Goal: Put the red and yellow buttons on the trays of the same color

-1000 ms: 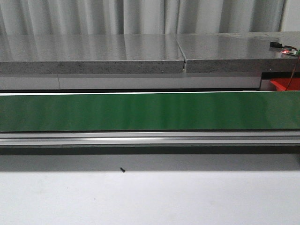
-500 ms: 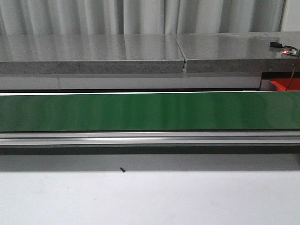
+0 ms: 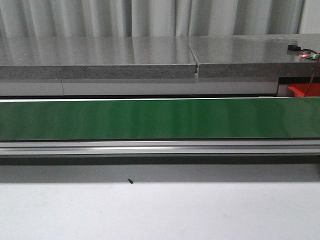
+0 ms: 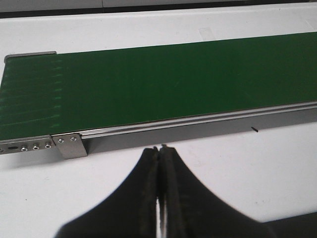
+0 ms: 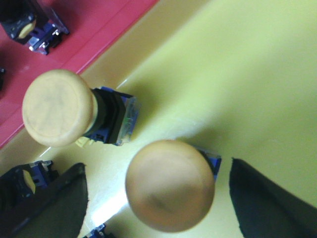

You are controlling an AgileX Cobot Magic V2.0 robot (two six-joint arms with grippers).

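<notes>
In the right wrist view a yellow button stands on the yellow tray, its round cap facing the camera. My right gripper is open around it, with a gap between the cap and each dark finger. A second yellow button stands upright on the same tray. The red tray adjoins it and holds a dark button body; no red cap shows. My left gripper is shut and empty over the white table, near the conveyor's end. Neither gripper shows in the front view.
A green conveyor belt with a metal rail runs across the table, bare in both views. A grey counter lies behind it. A red corner shows at the far right. Another button body sits by my right gripper's finger.
</notes>
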